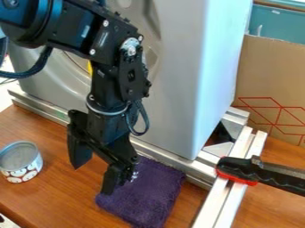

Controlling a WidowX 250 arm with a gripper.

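Near ctr. & lower L of the frame, we saw 1 black gripper (91,181), its 2 fingers (112,180) spread wide. We counted 1 purple cloth (146,191), laid on the wood table (51,196) at bottom ctr.; 1 finger overlapped its L edge in view, but we couldn't tell if they touched. We also had 1 can (21,161) upright at far L, 1 black-&-red clamp (262,173) at the metal framing (221,209), lower R, 1 big gray appliance (179,80) behind, upper ctr., & 1 cardboard box (271,75) w/ red lines, upper R.
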